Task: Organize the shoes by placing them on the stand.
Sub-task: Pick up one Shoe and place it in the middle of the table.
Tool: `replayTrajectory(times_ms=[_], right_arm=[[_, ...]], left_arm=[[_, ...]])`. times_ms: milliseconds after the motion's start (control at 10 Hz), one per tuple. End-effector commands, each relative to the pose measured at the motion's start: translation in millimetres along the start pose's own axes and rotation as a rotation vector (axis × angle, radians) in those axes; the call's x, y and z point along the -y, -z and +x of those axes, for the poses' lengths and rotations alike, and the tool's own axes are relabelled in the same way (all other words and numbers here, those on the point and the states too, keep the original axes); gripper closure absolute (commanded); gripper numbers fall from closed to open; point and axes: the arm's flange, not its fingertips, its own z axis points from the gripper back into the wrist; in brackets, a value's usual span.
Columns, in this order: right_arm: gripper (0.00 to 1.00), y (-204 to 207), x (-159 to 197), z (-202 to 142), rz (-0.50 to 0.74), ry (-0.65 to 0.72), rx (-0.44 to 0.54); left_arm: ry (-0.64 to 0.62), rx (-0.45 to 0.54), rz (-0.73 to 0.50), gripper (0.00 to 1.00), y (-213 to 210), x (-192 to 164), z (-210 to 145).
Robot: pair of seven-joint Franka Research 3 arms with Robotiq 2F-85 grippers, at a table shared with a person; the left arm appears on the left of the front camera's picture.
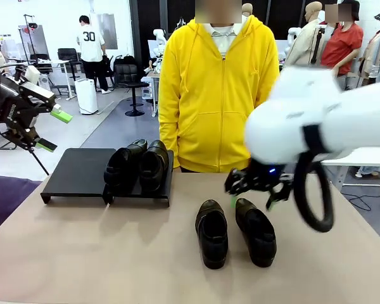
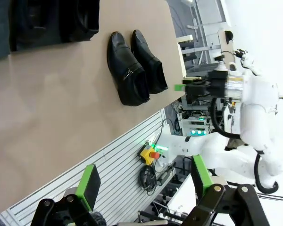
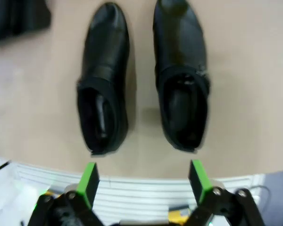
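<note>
1. The left hand [image 1: 54, 130] was held up left of the stand [image 1: 76, 172], fingers spread wide, nothing gripped.
2. Two shoes [image 1: 212, 233] were laid side by side on the table [image 1: 114, 253], nearer than the stand, to its right.
3. The right hand [image 3: 143, 177] was held above them, wide open, empty.
4. Two more shoes [image 1: 153, 164] were set on the stand's right half.

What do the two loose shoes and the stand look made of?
Loose shoes: probably black leather, smooth and slightly glossy, with soft highlights on the uppers. Stand: matte black, no sheen; painted metal or plastic, can't tell which.
</note>
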Motion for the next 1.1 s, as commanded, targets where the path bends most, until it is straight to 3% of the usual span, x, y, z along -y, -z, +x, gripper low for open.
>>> replayTrajectory(times_ms=[0, 100, 300, 400, 600, 1000], right_arm=[[0.0, 19, -12, 24, -0.132, 0.047, 0.006], [0.0, 7, -3, 24, -0.032, -0.008, -0.052], [0.0, 22, -12, 4, -0.059, 0.015, -0.001], [0.0, 31, -9, 14, -0.064, 0.018, -0.026], [0.0, 53, -37, 22, -0.075, -0.016, -0.093], [0.0, 90, -50, 32, -0.121, 0.096, -0.14]], left_arm=[[0.002, -0.01, 0.005, 0.0, -3, 0, -2], [0.002, -0.01, 0.005, 0.0, -3, 0, -2], [0.002, -0.01, 0.005, 0.0, -3, 0, -2], [0.002, -0.01, 0.005, 0.0, -3, 0, -2], [0.002, -0.01, 0.005, 0.0, -3, 0, -2], [0.002, -0.01, 0.005, 0.0, -3, 0, -2]])
